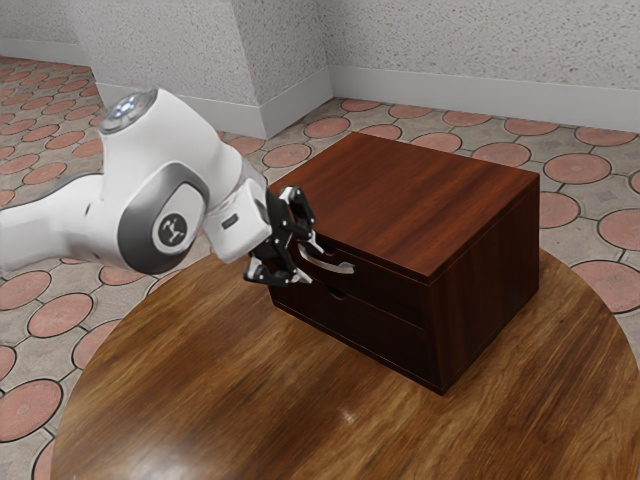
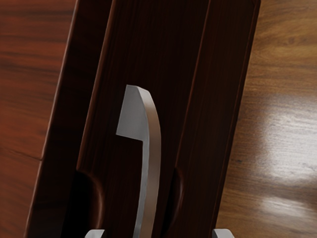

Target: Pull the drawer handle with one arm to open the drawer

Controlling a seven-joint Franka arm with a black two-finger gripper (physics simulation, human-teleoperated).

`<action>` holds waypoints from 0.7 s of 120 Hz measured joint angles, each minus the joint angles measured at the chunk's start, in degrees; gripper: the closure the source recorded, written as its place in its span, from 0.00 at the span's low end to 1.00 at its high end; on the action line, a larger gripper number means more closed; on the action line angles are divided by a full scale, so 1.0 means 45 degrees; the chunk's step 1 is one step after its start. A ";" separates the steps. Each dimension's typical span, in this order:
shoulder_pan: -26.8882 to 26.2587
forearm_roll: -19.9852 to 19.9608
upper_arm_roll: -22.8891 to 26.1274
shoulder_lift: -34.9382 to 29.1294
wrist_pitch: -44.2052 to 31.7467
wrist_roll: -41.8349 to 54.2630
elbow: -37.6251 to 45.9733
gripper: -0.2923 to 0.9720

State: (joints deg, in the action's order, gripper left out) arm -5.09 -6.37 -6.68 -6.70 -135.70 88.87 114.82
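Straddling the silver handle of the upper drawer, the tool stands apart, gripping nothing.

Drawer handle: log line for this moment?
black two-finger gripper: open | fingers: straddling silver curved metal handle, not touching | upper drawer of dark wooden cabinet: looks shut

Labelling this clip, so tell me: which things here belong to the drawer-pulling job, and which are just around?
Job: black two-finger hand; curved silver metal handle; upper drawer of the dark red-brown wooden cabinet.
Just around: round wooden table; lower drawer; floor of round reddish tiles.
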 joint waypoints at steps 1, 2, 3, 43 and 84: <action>0.0000 -0.0002 0.0000 0.0007 -0.0013 -0.0001 -0.0001 0.59; 0.0001 -0.0004 0.0000 0.0013 -0.0026 -0.0002 -0.0001 0.59; 0.0001 -0.0006 0.0001 0.0018 -0.0038 -0.0002 -0.0001 0.59; 0.0102 -0.0031 0.0127 0.0185 -0.0267 -0.0024 -0.0005 0.61; 0.0059 -0.0036 0.0183 0.0207 -0.0331 -0.0040 0.0015 0.70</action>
State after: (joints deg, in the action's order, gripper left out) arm -4.82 -6.53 -5.86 -5.77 -137.19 88.69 114.89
